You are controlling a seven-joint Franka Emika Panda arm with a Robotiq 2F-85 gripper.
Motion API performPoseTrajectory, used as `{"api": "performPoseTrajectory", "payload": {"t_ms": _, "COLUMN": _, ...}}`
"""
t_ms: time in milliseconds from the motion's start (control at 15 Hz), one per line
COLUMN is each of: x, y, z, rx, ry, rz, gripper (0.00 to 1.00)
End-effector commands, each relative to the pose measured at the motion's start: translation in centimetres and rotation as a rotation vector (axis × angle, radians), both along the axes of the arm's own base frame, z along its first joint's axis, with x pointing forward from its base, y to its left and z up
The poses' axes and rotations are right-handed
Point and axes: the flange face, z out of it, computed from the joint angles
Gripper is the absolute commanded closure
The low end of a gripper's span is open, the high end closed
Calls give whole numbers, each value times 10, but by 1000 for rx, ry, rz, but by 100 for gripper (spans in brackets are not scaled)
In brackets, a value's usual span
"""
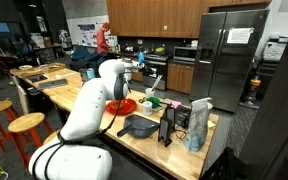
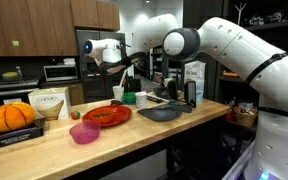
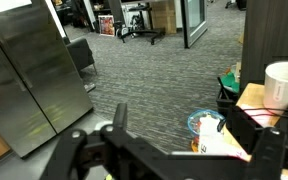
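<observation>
Wrist view shows the gripper (image 3: 194, 150) with its two dark fingers standing wide apart and nothing between them. Beyond them are grey carpet and a steel refrigerator (image 3: 24, 80). The white cup (image 3: 284, 85) shows at the right edge of that view, apart from the fingers and untouched.

In an exterior view the gripper (image 2: 102, 52) hangs in the air above the red plate (image 2: 107, 115), well clear of it. The white cup (image 2: 119, 92) stands upright just behind the red plate on the table (image 2: 44, 150). A green container (image 2: 131, 97) stands just beside the cup, also behind the red plate.

A dark pan (image 2: 162, 113) lies near the red plate on the side toward the robot's body, apart from its rim. A pink bowl (image 2: 84, 132) sits just in front of the red plate, nearer the table's front edge. An orange pumpkin (image 2: 12, 116) rests on a dark box, well apart from the red plate at the far end of the table. A tall bag (image 2: 194, 80) stands beyond the pan, farther still from the red plate.

In both exterior views the gripper (image 1: 136, 62) is above table height. The red plate (image 1: 124, 104) lies below it and the dark pan (image 1: 139, 125) close by.
</observation>
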Motion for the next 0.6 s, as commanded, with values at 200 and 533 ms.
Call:
{"api": "performPoseTrajectory", "payload": {"t_ms": 200, "x": -13, "y": 4, "z": 57, "rx": 20, "ry": -79, "rz": -28, "gripper": 0}}
{"api": "performPoseTrajectory", "payload": {"t_ms": 533, "x": -27, "y": 9, "z": 93, "rx": 50, "ry": -131, "rz": -45, "gripper": 0}}
